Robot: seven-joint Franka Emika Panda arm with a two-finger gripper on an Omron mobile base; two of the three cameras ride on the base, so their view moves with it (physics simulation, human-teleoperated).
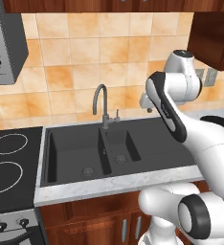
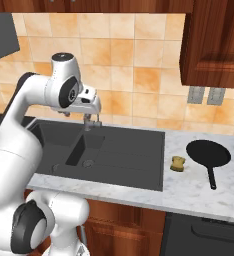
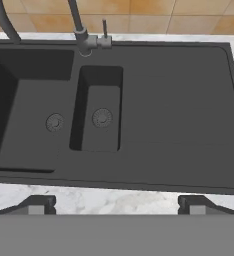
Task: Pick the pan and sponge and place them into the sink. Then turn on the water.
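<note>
The black pan (image 2: 208, 152) lies on the marble counter right of the sink, its long handle (image 2: 212, 177) pointing toward the front edge. The small yellow-tan sponge (image 2: 177, 163) rests between the pan and the sink's right rim. The dark grey double-basin sink (image 2: 134, 155) (image 1: 150, 139) (image 3: 179, 110) has nothing in either basin. No water falls from the grey gooseneck faucet (image 1: 100, 101) (image 3: 82, 31). My gripper (image 3: 116, 206) (image 2: 94, 112) hangs high above the sink, well left of pan and sponge. It is open wide, with nothing between its fingertips (image 3: 37, 205).
A black stovetop (image 1: 11, 162) with ring burners borders the sink on the left. Dark wood wall cabinets (image 2: 214, 40) hang over the pan's end of the counter. The flat drainboard (image 3: 179, 90) lies right of the small basin (image 3: 100, 110).
</note>
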